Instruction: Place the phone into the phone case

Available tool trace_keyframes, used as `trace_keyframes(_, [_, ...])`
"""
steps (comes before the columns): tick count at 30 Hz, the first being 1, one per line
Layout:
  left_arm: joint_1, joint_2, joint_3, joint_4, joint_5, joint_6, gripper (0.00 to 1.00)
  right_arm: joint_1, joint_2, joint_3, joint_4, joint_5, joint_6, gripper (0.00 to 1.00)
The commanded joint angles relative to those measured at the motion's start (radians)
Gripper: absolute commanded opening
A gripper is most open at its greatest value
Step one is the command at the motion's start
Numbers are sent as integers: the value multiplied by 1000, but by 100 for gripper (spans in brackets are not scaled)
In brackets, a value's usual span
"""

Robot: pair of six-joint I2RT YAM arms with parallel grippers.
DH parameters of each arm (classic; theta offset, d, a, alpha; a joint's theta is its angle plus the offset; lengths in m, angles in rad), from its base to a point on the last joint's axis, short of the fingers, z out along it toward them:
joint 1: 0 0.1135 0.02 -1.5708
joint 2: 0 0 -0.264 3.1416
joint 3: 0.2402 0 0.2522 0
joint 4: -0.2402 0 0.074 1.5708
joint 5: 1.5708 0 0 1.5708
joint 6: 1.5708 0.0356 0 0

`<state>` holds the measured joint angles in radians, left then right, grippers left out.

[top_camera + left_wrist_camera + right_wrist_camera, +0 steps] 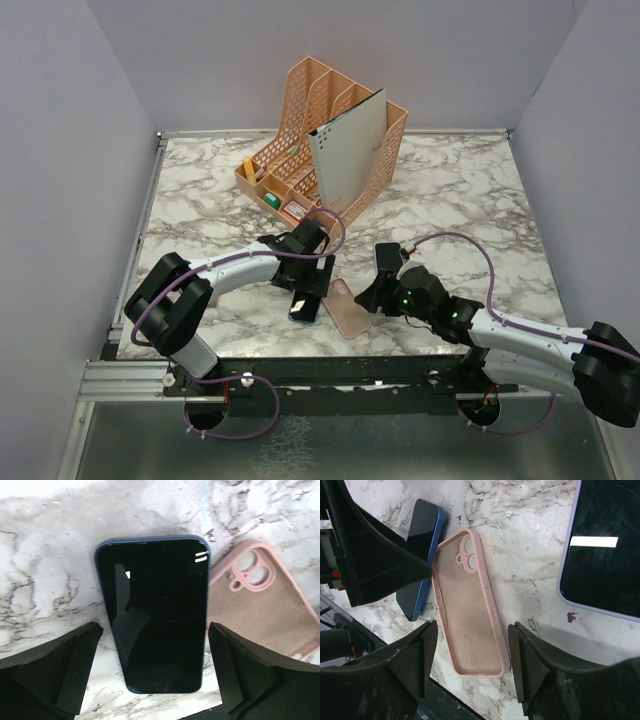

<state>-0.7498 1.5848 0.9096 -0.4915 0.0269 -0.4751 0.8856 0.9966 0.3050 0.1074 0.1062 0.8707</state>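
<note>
Before the grasp, our left jaws stood open astride the blue phone (152,615), right jaws open over the pink case (470,610). Closing on the phone seemed next.

From above we see a marble bench (470,200) with a peach desk organiser (290,170) at 12 o'clock and a pale grey board (348,150) standing tilted in it. Toward 6 o'clock, near the front edge, a dark phone (303,310) lies flat, with a pink phone case (350,312) just beside it at its 3 o'clock. The left claw (305,292) hangs over the phone, its arm reaching in from 8 o'clock. The right claw (372,295) sits near the case, its arm coming from 4 o'clock.
</note>
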Motion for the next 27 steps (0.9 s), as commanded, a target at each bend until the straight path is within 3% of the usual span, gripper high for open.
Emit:
trace_keyframes(1, [3, 15, -4, -59, -96, 3, 99, 7, 8, -17, 30, -13, 0, 64])
trace_keyframes(27, [-36, 20, -77, 6, 63, -42, 67, 7, 113, -20, 108, -72, -6, 59])
